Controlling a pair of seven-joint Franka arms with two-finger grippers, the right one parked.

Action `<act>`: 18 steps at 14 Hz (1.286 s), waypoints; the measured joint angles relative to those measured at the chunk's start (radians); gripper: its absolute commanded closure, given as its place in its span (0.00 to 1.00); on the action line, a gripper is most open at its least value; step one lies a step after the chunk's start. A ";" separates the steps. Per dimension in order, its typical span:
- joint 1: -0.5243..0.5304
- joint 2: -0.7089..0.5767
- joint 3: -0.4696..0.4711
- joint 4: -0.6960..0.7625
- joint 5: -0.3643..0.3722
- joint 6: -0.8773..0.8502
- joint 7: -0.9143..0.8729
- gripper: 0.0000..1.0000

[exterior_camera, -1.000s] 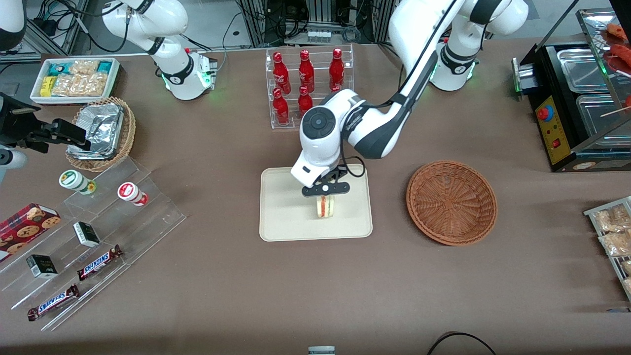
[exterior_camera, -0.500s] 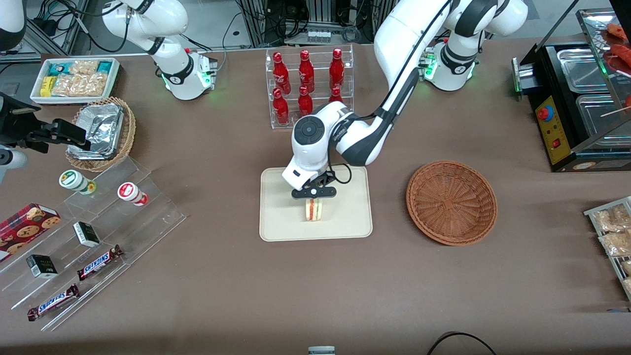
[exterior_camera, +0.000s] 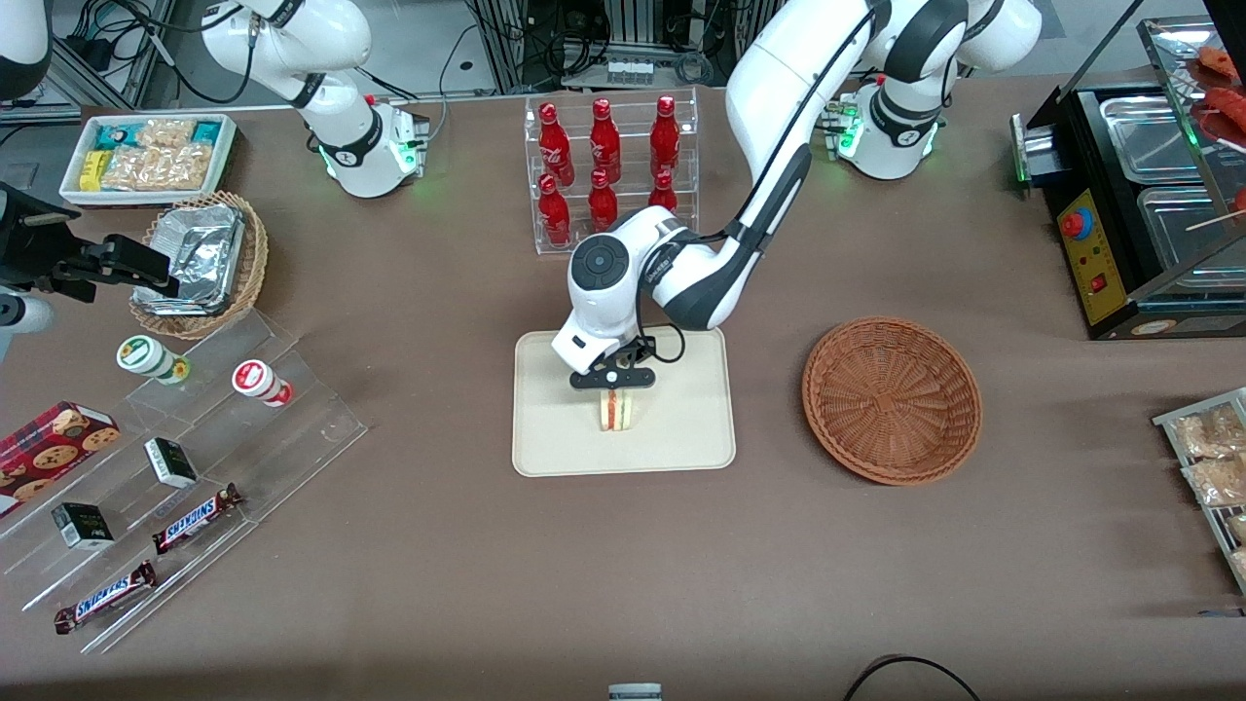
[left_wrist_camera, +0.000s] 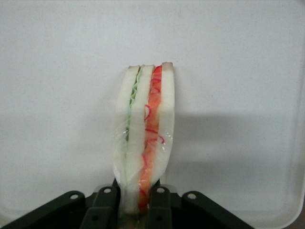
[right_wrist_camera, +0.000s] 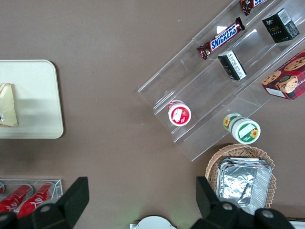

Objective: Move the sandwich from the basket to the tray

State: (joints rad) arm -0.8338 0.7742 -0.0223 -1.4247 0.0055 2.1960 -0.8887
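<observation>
My left arm's gripper (exterior_camera: 614, 386) is over the cream tray (exterior_camera: 681, 428), shut on the sandwich (exterior_camera: 615, 411), a white bread wedge with red, orange and green layers. The sandwich hangs from the fingers just above or on the tray's surface; I cannot tell whether it touches. In the left wrist view the black fingers (left_wrist_camera: 106, 205) clamp the sandwich (left_wrist_camera: 145, 129) on both sides, with the tray (left_wrist_camera: 57, 71) filling the background. The reddish-brown wicker basket (exterior_camera: 892, 399) is empty, beside the tray toward the working arm's end. The right wrist view shows the sandwich (right_wrist_camera: 7, 106) over the tray (right_wrist_camera: 33, 95).
A clear rack of red bottles (exterior_camera: 608, 166) stands farther from the front camera than the tray. Toward the parked arm's end are a foil-lined tan basket (exterior_camera: 200, 261), a white snack bin (exterior_camera: 146, 156) and an acrylic step display with candy bars (exterior_camera: 185, 458). A black food warmer (exterior_camera: 1139, 204) stands at the working arm's end.
The gripper has lowered the sandwich toward the tray. It has stayed shut on the sandwich.
</observation>
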 measured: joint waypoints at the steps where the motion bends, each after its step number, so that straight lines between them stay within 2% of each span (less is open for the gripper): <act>1: 0.000 0.000 0.000 0.006 0.000 0.000 0.000 0.00; 5: 0.001 -0.041 0.014 0.048 -0.001 0.003 -0.012 0.00; 10: 0.024 -0.195 0.088 0.052 -0.001 -0.087 -0.078 0.00; 15: 0.191 -0.347 0.125 0.051 0.002 -0.311 -0.076 0.00; 18: 0.307 -0.435 0.129 0.034 0.003 -0.409 0.048 0.00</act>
State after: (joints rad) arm -0.5271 0.3394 0.1064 -1.3902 0.0089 1.7866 -0.8404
